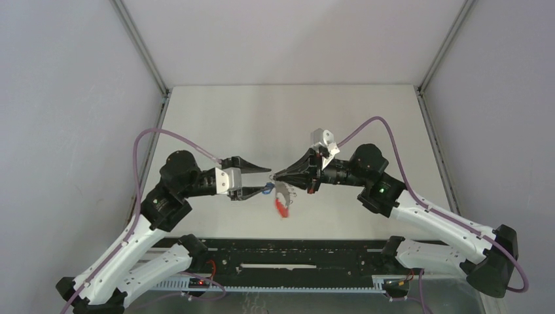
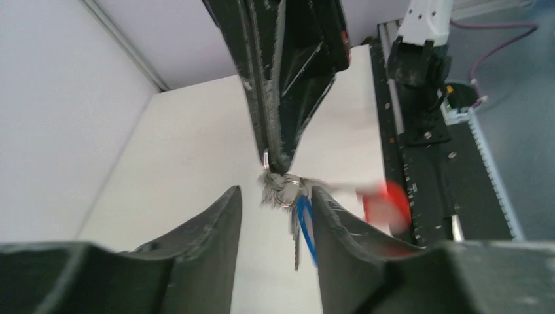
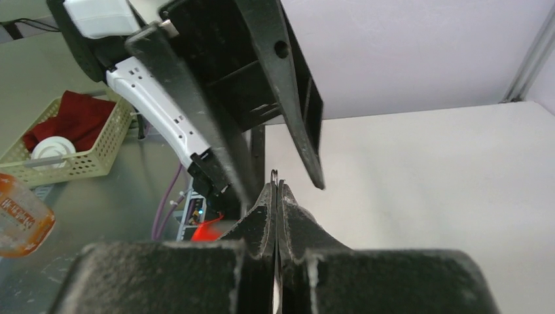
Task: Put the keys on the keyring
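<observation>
The red band (image 1: 281,208) dangles nearest the bases, drooping from the keyring (image 1: 286,192), which is held up over mid-table. The blue key (image 2: 304,226) hangs off the ring, its long axis running from the ring back toward the left wrist. The left gripper (image 1: 264,180) stands parted either side of that key, clamping nothing. Beyond, the right gripper (image 1: 277,175) is pinched tight on the keyring's wire loop.

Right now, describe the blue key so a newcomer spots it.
Over the middle of the table, the shut right gripper holds the keyring. The blue key hangs below it, between the left gripper's open fingers: the only blue thing, next to the red band.
</observation>
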Motion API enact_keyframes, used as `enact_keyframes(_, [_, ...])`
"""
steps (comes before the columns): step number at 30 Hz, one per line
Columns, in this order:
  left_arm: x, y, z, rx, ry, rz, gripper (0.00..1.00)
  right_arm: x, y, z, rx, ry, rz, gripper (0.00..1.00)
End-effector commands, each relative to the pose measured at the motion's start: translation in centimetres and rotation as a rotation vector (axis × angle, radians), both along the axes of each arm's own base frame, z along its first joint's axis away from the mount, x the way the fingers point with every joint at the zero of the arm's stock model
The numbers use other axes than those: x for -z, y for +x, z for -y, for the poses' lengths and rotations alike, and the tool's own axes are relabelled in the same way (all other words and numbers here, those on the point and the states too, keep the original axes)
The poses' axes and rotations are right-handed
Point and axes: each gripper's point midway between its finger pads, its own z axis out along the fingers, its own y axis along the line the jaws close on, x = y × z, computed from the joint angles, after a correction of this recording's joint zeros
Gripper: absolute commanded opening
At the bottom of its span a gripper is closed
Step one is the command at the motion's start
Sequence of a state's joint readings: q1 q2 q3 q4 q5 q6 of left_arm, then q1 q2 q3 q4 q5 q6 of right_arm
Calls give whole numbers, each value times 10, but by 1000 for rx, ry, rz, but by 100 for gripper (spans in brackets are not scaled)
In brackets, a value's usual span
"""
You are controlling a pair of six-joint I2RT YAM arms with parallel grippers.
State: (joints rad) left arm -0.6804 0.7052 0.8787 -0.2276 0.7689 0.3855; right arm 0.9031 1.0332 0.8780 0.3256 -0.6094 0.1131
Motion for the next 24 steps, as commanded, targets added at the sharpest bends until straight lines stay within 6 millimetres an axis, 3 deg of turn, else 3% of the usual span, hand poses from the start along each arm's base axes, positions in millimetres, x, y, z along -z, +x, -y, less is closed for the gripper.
enact_keyframes(1, [4,-1,-3,-17,-3,19,65,-12,17,11,101,24,30,0])
enact_keyframes(2, [5,3,-5,-42,-3,16,71,-10,21,13,122,16,29,0])
enact_keyframes(8, [6,18,-14,-182,-29,-67,77,-1,40,20,231,-19,11,0])
enact_keyframes(12, [8,9,-13,-161,-51,-180,78,-2,49,23,286,-15,4,0])
enact_keyframes(17, [32,-8,-3,-50,9,-296,77,-6,65,24,380,-14,-22,0])
enact_keyframes(21, [57,22,-3,-181,75,-301,84,-11,61,18,382,-13,0,0])
enact_keyframes(24, [57,40,0,-236,77,-292,87,-13,60,16,385,-13,0,0])
